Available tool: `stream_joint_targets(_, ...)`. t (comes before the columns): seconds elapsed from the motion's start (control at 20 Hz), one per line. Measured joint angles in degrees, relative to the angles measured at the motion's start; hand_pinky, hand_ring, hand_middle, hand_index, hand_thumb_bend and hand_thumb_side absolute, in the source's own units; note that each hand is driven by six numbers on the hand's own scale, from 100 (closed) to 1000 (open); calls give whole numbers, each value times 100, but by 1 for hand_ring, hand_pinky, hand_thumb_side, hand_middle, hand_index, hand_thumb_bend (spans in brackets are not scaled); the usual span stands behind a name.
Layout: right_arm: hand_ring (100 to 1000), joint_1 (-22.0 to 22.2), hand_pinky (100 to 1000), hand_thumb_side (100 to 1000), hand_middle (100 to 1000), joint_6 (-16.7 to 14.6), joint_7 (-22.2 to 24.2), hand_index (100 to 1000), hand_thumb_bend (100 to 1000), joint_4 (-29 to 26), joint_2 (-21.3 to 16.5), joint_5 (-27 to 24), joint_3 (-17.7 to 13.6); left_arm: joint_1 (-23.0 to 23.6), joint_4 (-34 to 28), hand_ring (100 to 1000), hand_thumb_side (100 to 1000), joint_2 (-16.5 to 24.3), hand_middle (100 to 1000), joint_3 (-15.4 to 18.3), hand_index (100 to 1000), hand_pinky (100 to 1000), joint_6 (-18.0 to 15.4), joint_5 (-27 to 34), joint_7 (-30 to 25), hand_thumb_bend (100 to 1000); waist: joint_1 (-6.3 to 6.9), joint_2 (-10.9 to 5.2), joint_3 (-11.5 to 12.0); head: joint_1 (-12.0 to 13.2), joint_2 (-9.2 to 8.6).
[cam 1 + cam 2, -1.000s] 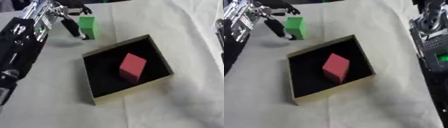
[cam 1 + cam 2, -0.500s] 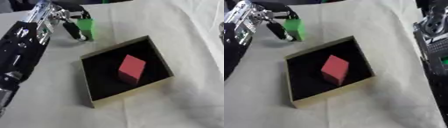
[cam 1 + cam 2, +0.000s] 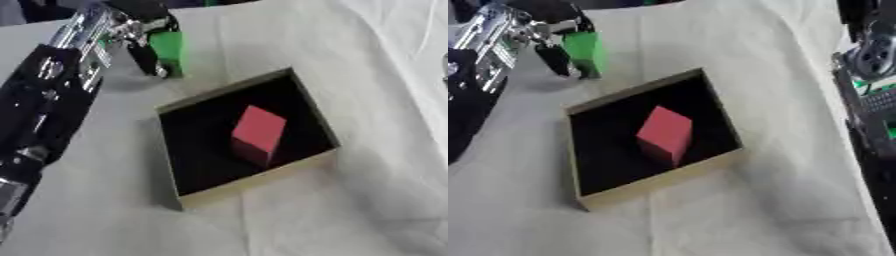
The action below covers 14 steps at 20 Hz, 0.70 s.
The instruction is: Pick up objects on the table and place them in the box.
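Green block (image 3: 170, 49) pinched in left hand (image 3: 140, 31), beyond box (image 3: 254, 185) rim.

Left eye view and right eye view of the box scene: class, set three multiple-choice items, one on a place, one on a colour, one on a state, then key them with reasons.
1. Where is the red block?
A. inside the box
B. on the cloth beside it
C. in a hand

2. What colour is the block at the left hand?
A. blue
B. green
C. yellow

3. How is the left hand?
A. flat on the table
B. curled, holding nothing
C. fingers around the green block

Key: 1 A, it sits on the box's black floor. 2 B, it is plainly green. 3 C, dark fingers flank the block.
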Motion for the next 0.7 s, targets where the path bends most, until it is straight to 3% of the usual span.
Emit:
stream_joint_targets(0.2,771,62,822,1000,768,-11,-14,980,100,-12,-1,0,-17,109,-1018,517,130,197,468,-93,659,615,137,443,-134,100,-1,-85,90,-59,62)
stream_joint_targets(0.5,772,91,822,1000,768,-26,-24,980,100,-72,0,13,-46,581,-3217,489,177,578,454,-366,651,604,375,1482,-332,100,-11,-160,197,-134,152)
stream_joint_targets(0.7,772,114,822,1000,768,-28,-22,980,100,-117,6,39,-48,872,-4414,475,148,780,459,-557,663,596,837,1902,-255,100,-49,-181,279,-175,192)
